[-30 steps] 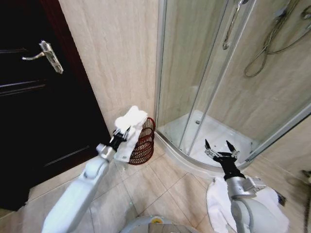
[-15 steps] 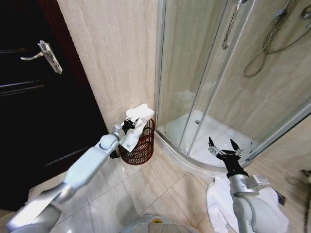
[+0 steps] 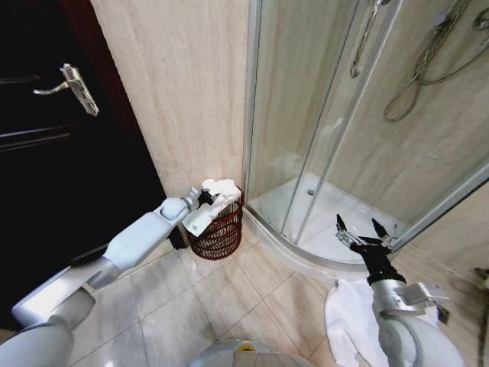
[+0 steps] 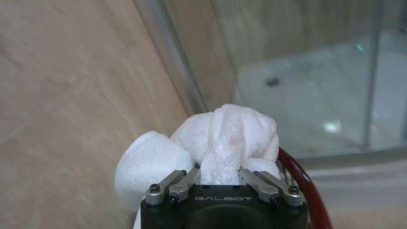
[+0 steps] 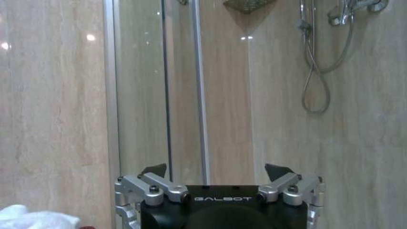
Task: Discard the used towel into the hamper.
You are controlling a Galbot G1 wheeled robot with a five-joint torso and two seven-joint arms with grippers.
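Right over the hamper point(image 3: 220, 229) now, carried in from short of its rim, left gripper point(image 3: 207, 196) fingers clamped on the towel point(image 3: 212, 202), drop looking near; right gripper point(image 3: 364, 235) parked, spread wide.

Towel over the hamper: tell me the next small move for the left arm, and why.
Probably open the fingers and let go. The left gripper is shut on the towel, which sits bunched at the hamper rim, part of it draped down the outer side. Easing slightly further over the opening first might keep it from sliding off outside. The right gripper waits open near the shower.
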